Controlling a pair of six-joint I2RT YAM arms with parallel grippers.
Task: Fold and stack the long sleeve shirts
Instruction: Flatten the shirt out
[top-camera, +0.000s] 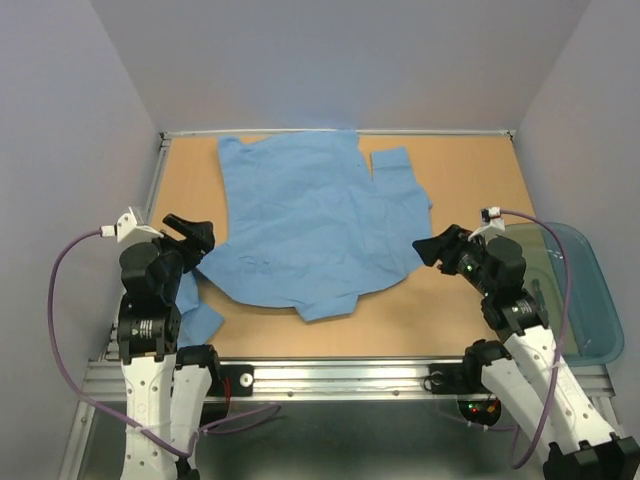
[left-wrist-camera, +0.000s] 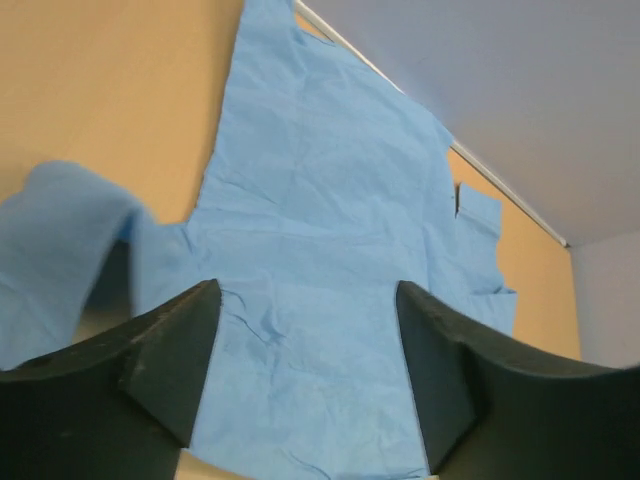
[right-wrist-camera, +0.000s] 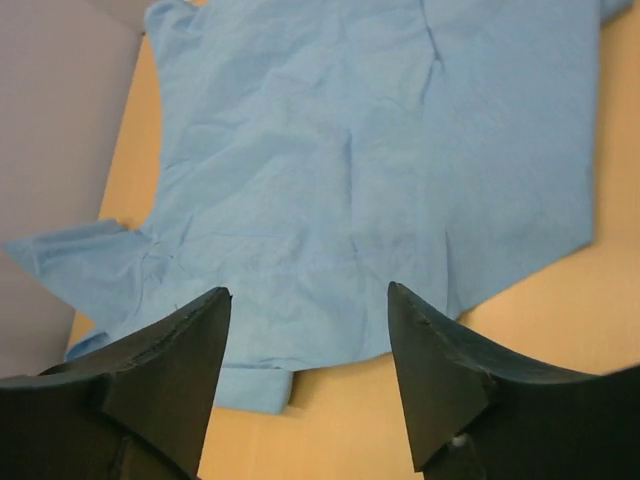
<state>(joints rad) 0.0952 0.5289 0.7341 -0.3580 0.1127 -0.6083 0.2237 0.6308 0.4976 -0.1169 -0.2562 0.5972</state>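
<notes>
A light blue long sleeve shirt (top-camera: 310, 225) lies spread and rumpled on the wooden table, reaching from the far edge to near the front. One sleeve trails to the front left (top-camera: 195, 305). The shirt also shows in the left wrist view (left-wrist-camera: 320, 250) and in the right wrist view (right-wrist-camera: 350, 170). My left gripper (top-camera: 200, 235) is open and empty, held above the shirt's left edge. My right gripper (top-camera: 435, 246) is open and empty, just right of the shirt's right edge.
A translucent teal plastic tub (top-camera: 580, 290) stands off the table's right side, beside my right arm. Bare wooden table (top-camera: 470, 180) shows right of the shirt. A metal rail (top-camera: 340, 375) runs along the front edge. Grey walls close in the far and side edges.
</notes>
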